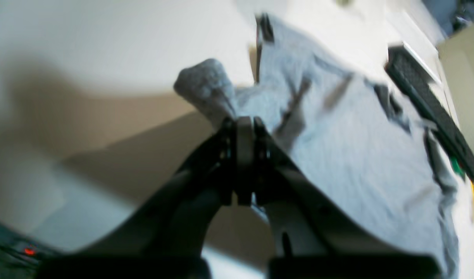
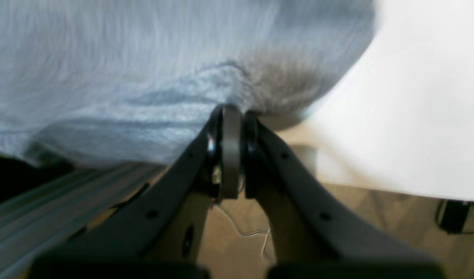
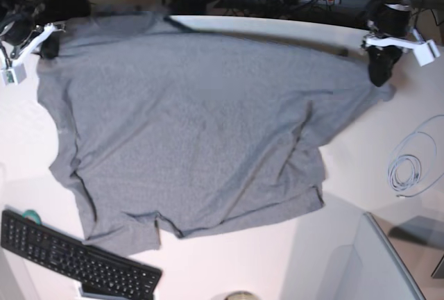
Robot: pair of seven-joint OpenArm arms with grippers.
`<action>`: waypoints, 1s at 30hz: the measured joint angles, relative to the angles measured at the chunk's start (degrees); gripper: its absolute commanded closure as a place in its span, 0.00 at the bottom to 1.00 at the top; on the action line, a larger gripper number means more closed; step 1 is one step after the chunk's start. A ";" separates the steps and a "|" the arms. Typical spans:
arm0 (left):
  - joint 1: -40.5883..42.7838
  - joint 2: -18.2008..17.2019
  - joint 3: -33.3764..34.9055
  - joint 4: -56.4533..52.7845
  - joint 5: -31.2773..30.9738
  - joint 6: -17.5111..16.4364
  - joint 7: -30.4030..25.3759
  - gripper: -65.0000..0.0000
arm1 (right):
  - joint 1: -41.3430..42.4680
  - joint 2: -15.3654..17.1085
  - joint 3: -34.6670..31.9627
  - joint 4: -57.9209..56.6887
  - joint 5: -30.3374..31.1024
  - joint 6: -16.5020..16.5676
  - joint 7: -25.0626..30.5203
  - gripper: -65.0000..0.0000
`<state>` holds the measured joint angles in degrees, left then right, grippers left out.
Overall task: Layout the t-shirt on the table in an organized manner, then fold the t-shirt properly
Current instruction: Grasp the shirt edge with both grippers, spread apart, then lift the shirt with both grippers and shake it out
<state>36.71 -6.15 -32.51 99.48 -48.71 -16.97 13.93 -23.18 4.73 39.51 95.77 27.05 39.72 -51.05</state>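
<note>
The heather-grey t-shirt [image 3: 194,126] is stretched wide over the white table [image 3: 350,175], its far edge pulled taut between both arms. At the back right of the base view my left gripper [image 3: 380,76] is shut on a bunched corner of the t-shirt [image 1: 357,135]; the left wrist view shows my left gripper [image 1: 244,126] with cloth pinched at its tips. My right gripper [image 3: 50,46], at the back left, is shut on the opposite corner. In the right wrist view my right gripper [image 2: 231,114] pinches the t-shirt [image 2: 124,69] just inside the table [image 2: 415,97] edge.
A black keyboard [image 3: 76,258] lies at the front left, just under the shirt's lower edge, and shows as the keyboard [image 1: 430,112] in the left wrist view. A coiled white cable [image 3: 409,168] lies at the right. A pale box [image 3: 374,258] stands at the front right. Cables crowd the back edge.
</note>
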 measured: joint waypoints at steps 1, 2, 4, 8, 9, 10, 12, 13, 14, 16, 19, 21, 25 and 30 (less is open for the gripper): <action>-0.02 -0.13 -0.17 -0.04 0.02 0.31 0.02 1.00 | 0.37 0.13 -0.09 -0.02 -0.02 0.02 -0.07 0.99; -0.09 -0.26 -0.11 -0.22 0.07 0.46 0.09 1.00 | 1.05 0.15 -0.42 -0.13 -0.04 0.00 -0.28 0.99; -1.27 -0.11 0.90 -0.22 0.20 0.35 0.17 1.00 | 3.61 -0.02 -0.52 -0.37 -0.72 0.13 -1.73 0.99; -6.03 0.02 7.72 -0.13 6.54 3.78 0.09 1.00 | 13.79 0.46 -0.46 -1.20 -9.86 0.31 -6.64 0.99; -8.13 0.09 9.88 -0.48 9.49 7.02 0.44 1.00 | 16.65 0.50 -0.50 -2.38 -11.89 0.59 -6.36 0.99; -10.80 -0.22 12.52 -1.27 12.68 9.75 0.61 1.00 | 20.28 0.52 -0.55 -4.02 -15.10 0.35 -6.69 0.99; -16.61 -0.55 16.90 -3.41 15.61 10.84 0.63 1.00 | 26.64 0.76 -1.73 -8.70 -20.85 0.37 -6.51 0.99; -20.65 -0.48 18.49 -5.16 16.52 10.84 1.18 1.00 | 29.97 1.53 -3.54 -11.43 -24.02 0.33 -7.08 0.99; -25.27 -0.42 19.54 -7.21 17.18 10.62 3.87 1.00 | 33.31 2.40 -5.60 -14.40 -25.46 0.74 -7.04 1.00; -35.65 -0.04 20.00 -12.39 19.71 10.82 12.24 1.00 | 40.28 3.50 -7.76 -20.61 -27.50 0.76 -4.26 1.00; -51.98 -0.02 20.28 -22.64 24.46 11.47 17.44 1.00 | 50.14 6.05 -9.66 -26.32 -31.08 0.72 -1.11 1.00; -60.83 -0.13 20.17 -27.30 25.31 11.82 17.86 1.00 | 56.06 8.17 -11.04 -27.87 -31.63 0.81 -1.33 1.00; -73.92 0.09 20.46 -28.65 21.64 11.06 17.99 1.00 | 65.53 13.16 -13.94 -26.40 -31.65 0.57 -1.29 1.00; -73.09 -1.25 21.88 -15.30 14.38 11.17 18.95 1.00 | 65.77 16.35 -14.82 -7.67 -31.15 0.37 -8.13 1.00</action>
<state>-36.38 -7.40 -10.63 84.18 -34.33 -5.80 32.88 42.59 21.08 24.69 88.09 -4.10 40.10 -59.18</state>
